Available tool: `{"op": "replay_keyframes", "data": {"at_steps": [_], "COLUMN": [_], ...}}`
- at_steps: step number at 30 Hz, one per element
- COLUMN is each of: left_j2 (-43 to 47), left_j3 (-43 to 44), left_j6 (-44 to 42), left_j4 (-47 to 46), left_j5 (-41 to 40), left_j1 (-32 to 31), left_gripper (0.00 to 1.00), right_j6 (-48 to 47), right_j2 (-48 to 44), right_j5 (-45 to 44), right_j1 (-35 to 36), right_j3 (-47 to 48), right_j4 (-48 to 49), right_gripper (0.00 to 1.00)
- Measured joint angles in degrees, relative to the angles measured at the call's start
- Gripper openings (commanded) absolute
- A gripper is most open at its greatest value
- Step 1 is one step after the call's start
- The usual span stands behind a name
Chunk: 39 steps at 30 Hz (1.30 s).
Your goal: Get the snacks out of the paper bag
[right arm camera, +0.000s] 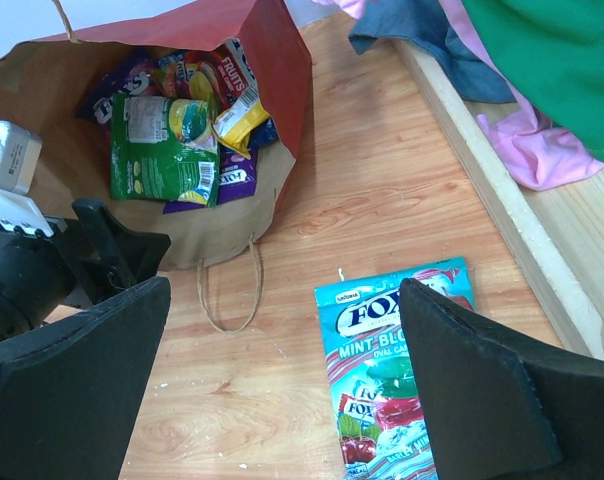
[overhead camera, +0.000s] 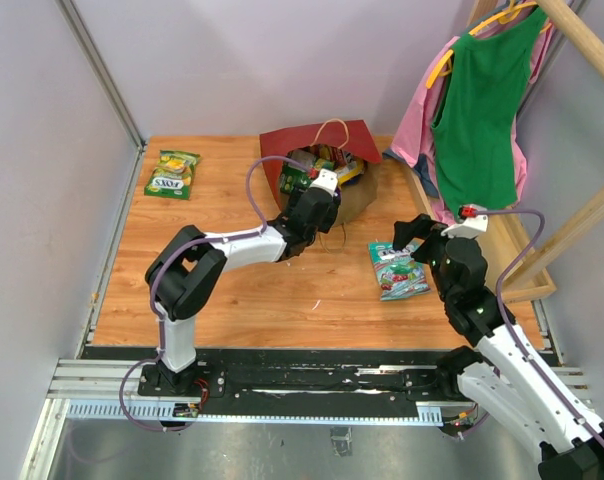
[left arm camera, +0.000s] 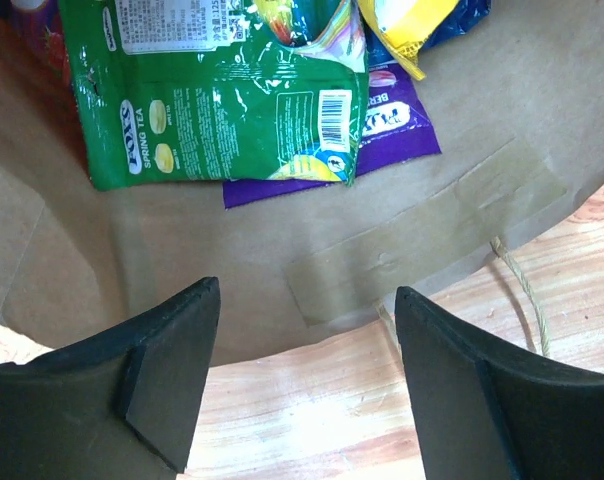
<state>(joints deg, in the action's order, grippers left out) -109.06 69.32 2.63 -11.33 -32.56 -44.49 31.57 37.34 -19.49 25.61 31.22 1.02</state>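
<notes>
The paper bag [overhead camera: 354, 135] lies on its side at the far middle of the table [overhead camera: 232, 290], its mouth turned toward my arms. I judge that this lets a gripper slide in low instead of digging from above. My left gripper [left arm camera: 304, 295] sits at that mouth, fingers spread with nothing between them, lined up on the green packet [left arm camera: 222, 110] just inside. My right gripper [right arm camera: 282, 290] hangs wide open and empty over the teal-white packet [overhead camera: 397, 272], which lies flat on the wood near the bag and, I think, far enough aside not to block the mouth. A green-yellow packet [overhead camera: 172, 173] lies at the far left.

I count one bag, two grippers and two packets out. Inside I make out at least four: the green one, a purple packet [left arm camera: 392, 125] under it, a yellow packet [right arm camera: 240, 118] and another behind. The heap hides any more.
</notes>
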Motion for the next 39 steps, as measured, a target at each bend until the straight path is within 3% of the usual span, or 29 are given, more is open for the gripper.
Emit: {"op": "replay_keyframes", "data": {"at_steps": [12, 23, 29, 39], "left_j2": [-6.86, -16.7, -22.16, -26.21], "left_j3": [5.95, 18.88, 27.02, 31.5], "left_j6": [-5.38, -10.88, -11.65, -11.1], "left_j4": [-0.55, 2.69, 6.99, 12.41], "left_j5": [-0.83, -2.08, -1.64, -0.31], "left_j1": [0.0, 0.0, 0.0, 0.55], "left_gripper": [0.82, 0.86, 0.8, 0.67], "right_j6": [0.0, 0.0, 0.0, -0.09], "right_j2": [1.53, 0.66, -0.63, -3.26], "right_j5": [0.26, 0.44, 0.42, 3.72], "right_j1": [0.0, 0.0, 0.0, -0.02], "right_j3": [0.0, -0.02, -0.04, 1.36], "right_j4": [0.59, 0.83, 0.83, 0.37], "right_gripper": [0.99, 0.99, 0.99, 0.99]}}
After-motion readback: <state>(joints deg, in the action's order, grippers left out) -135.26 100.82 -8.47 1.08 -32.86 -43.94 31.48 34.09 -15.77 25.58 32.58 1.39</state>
